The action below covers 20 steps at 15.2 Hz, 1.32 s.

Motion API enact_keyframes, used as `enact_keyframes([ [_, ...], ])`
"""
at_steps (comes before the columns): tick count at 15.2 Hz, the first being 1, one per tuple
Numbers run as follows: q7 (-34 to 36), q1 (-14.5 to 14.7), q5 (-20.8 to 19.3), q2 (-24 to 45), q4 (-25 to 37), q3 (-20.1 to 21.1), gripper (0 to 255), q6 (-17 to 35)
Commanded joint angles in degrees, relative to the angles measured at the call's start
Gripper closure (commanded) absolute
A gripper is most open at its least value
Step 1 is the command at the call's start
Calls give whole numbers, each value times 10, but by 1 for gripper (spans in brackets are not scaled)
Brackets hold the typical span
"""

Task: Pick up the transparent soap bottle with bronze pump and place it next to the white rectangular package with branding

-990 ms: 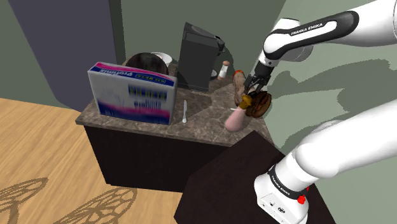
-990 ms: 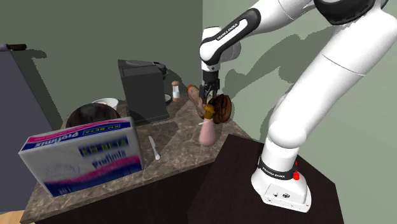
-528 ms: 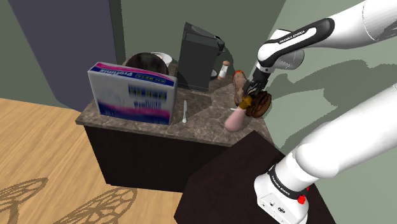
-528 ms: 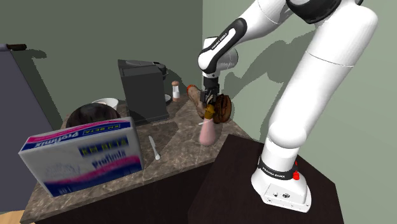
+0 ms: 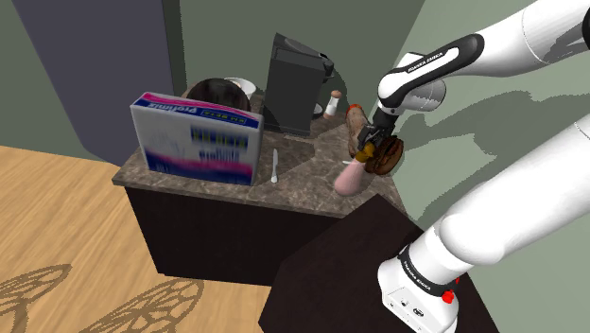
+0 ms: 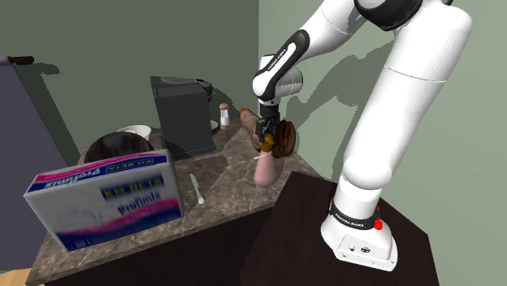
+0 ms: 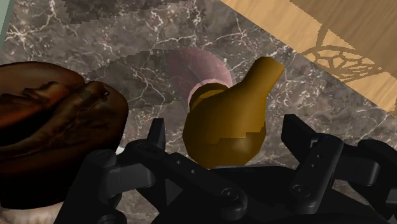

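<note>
On the dark marbled desk (image 5: 301,180), the pinkish soap bottle (image 5: 351,178) stands at the corner by the stand, well apart from the white package (image 5: 197,140), and the end effector (image 5: 367,148) hangs spread wide, fingers either side of its bronze pump (image 7: 229,121).

In the wrist view, the pump (image 7: 226,121) covers most of the soap bottle (image 7: 191,67); a faint pink rim of the bottle shows past it. The brown lump (image 7: 51,137) beside the pump is cut off by the picture's edge, and what it is cannot be told.

In the shoulder view, the package (image 5: 196,139) hides most of the dark bowl (image 5: 216,92). The package's small print is unreadable. The arm (image 5: 529,43) and the stand (image 5: 321,274) both run off the picture's edges.
</note>
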Motion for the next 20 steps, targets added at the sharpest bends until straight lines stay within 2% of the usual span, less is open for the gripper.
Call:
enact_keyframes([
  [1, 0, 0, 0, 0, 0, 0, 0, 0],
  [3, 0, 0, 0, 0, 0, 0, 0, 0],
  [4, 0, 0, 0, 0, 0, 0, 255, 0],
  [13, 0, 0, 0, 0, 0, 0, 255, 0],
  [20, 19, -7, -23, -47, 20, 9, 255, -63],
])
